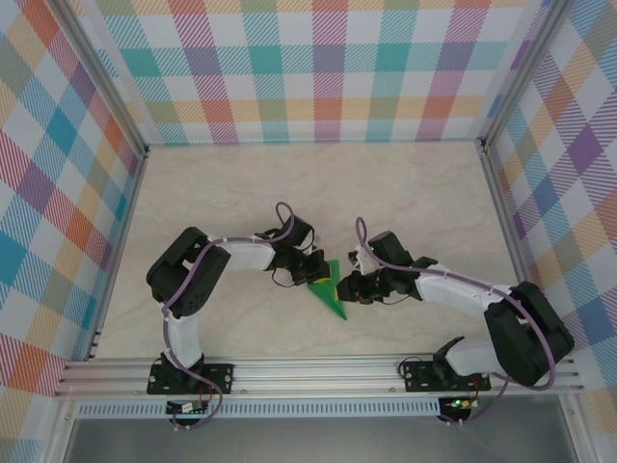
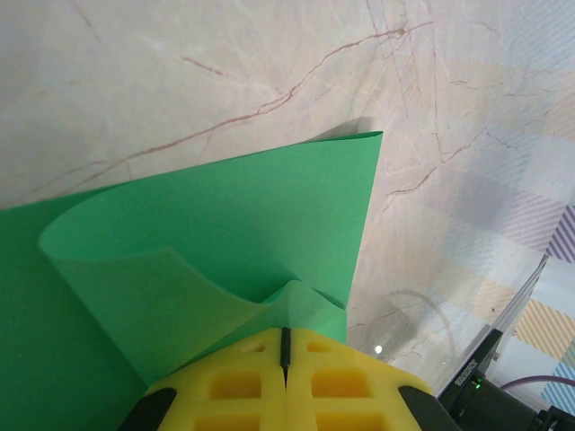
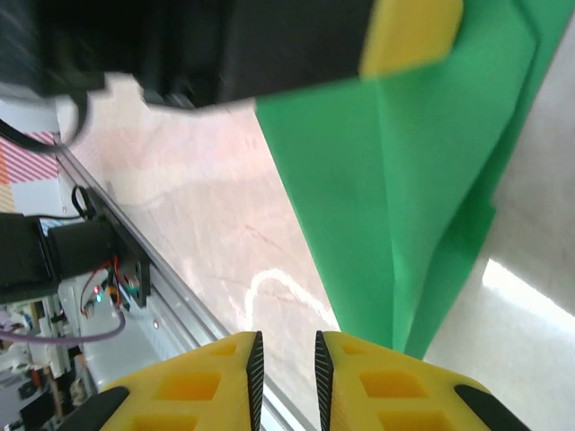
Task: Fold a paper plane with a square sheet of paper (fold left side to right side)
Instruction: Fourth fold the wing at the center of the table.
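The left gripper point(image 2: 286, 359) is pressed together on a curled flap of the green paper plane point(image 2: 225, 206), on the table point(image 1: 222, 183) between the arms; the right gripper point(image 3: 286, 359) is slightly parted, empty, beside its tip. If dragged, the uncreased flap could be skewed

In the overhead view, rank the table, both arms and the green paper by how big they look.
1. Table, by far the largest.
2. Left arm and right arm: they look about alike, so not ranked against each other.
3. Green paper, the smallest.
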